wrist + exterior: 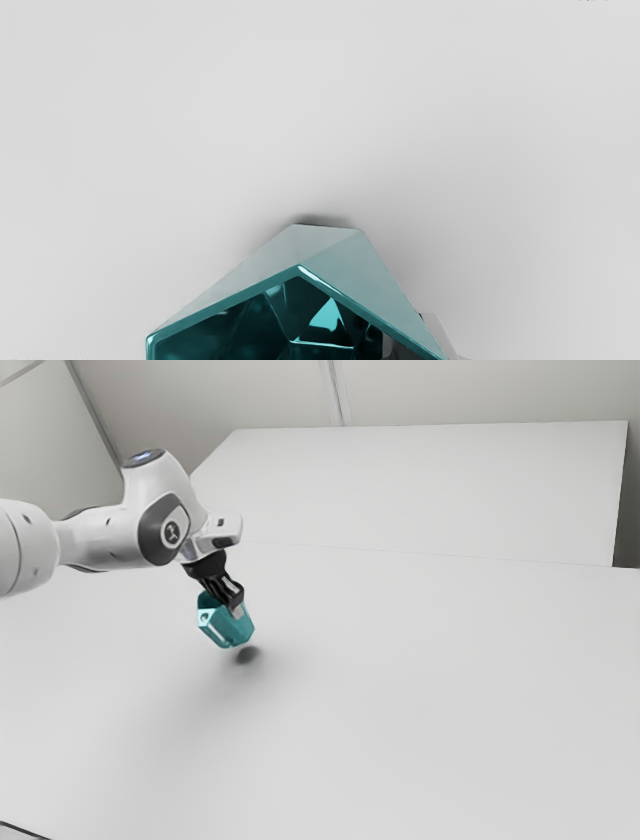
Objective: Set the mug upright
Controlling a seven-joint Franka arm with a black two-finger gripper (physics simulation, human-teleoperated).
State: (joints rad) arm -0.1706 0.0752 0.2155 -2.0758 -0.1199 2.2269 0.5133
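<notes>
The black two-finger gripper (238, 609) pinches the glossy, faceted teal mug (221, 628) by one wall, tilted just above the white counter (420, 700); likely rigid but slick, it suits a flat-facet hold near the rim.

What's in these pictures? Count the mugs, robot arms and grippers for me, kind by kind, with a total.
Teal faceted mug: 1
White robot arm: 1
Black two-finger gripper, on the arm's end: 1
Total: 3

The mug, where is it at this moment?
In the exterior view's left half, the mug is tilted, held by the gripper, over the white table.
</notes>
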